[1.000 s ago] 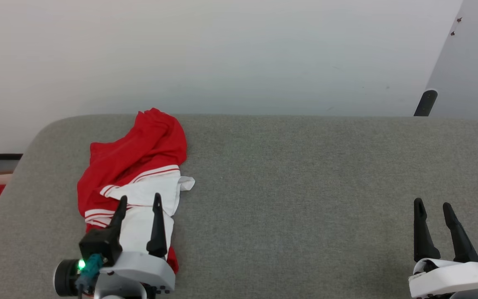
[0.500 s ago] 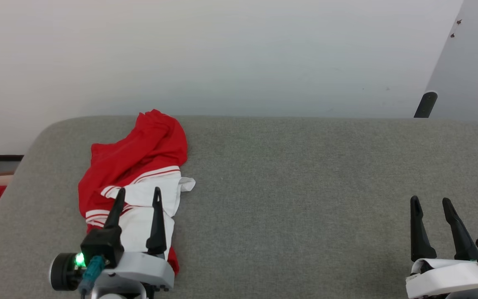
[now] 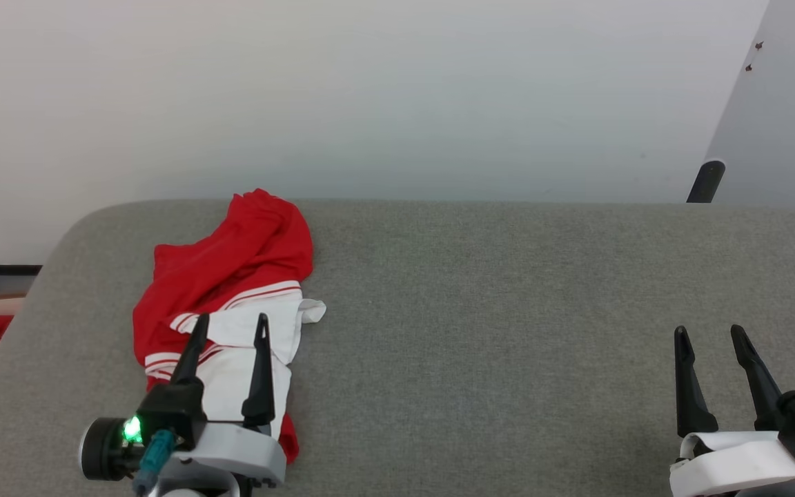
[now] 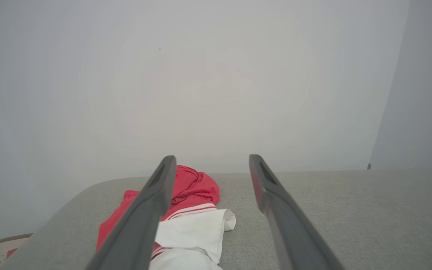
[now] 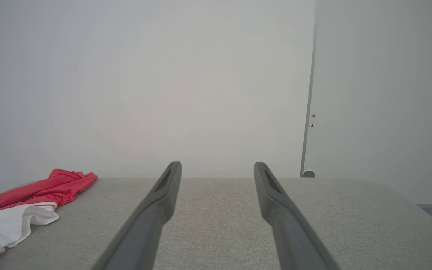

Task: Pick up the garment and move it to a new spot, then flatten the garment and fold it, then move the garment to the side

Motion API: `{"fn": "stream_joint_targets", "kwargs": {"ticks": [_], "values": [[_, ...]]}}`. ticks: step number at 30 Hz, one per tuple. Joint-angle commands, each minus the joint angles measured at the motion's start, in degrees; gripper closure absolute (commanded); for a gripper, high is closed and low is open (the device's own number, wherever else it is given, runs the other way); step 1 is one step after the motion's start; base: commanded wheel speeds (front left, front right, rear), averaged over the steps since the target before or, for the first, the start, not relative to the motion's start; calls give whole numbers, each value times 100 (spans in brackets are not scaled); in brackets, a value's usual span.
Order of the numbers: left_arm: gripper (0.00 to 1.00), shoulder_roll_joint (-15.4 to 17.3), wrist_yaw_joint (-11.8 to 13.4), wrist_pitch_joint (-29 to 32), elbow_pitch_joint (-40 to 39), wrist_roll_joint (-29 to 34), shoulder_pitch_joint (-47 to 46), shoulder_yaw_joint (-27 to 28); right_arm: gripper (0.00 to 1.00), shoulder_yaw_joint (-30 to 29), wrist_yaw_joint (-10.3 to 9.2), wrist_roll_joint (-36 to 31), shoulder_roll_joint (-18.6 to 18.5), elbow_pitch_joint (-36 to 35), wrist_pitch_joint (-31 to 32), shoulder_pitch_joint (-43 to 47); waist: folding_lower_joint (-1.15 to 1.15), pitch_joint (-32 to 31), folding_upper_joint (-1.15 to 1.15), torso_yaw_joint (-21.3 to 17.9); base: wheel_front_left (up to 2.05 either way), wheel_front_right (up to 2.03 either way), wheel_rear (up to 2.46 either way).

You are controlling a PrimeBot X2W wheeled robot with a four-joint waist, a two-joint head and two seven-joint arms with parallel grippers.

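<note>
At the left end of the grey tabletop (image 3: 480,310), the garment (image 3: 239,262) lies crumpled, red body toward the wall (image 3: 370,103), white sleeve with striped trim nearest the robot. Over that sleeve is the left gripper (image 3: 232,321), jaws released, grasping nothing. Above bare grey fabric, well apart from the garment, is the right gripper (image 3: 709,333), jaws released and empty.

Grey upholstered surface (image 3: 508,310) (rounded corners) against a plain white wall (image 3: 370,90).

A bare test room: plain white walls (image 3: 370,96), a grey fabric-covered surface (image 3: 508,310).
</note>
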Motion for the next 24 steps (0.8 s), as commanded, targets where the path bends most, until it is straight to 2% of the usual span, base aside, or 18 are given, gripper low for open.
{"fn": "stream_joint_targets", "kwargs": {"ticks": [1, 8, 15, 19, 24], "values": [[0, -15, -53, -47, 17, 135, -7, 35, 0, 7, 19, -141, -6, -37, -51, 65, 0, -17, 0, 7, 0, 0, 0], [0, -87, -225, -113, 153, 421, 20, 191, 0, 13, 21, -475, -6, -60, -118, 121, 0, -87, 0, 52, 0, 0, 0], [0, -169, -424, -97, 346, 388, 56, 374, 0, 14, 21, -497, -4, -44, -113, 184, 0, -150, 0, 153, 0, 0, 0], [0, -214, -517, -96, 503, 334, 49, 487, 0, 73, 21, -513, -4, -19, -113, 232, 0, -203, 0, 303, 0, 0, 0], [0, -234, -518, -96, 627, 377, 1, 608, 0, 206, 21, -445, -2, 28, -113, 221, 0, -278, 0, 616, 0, 0, 0]]}}
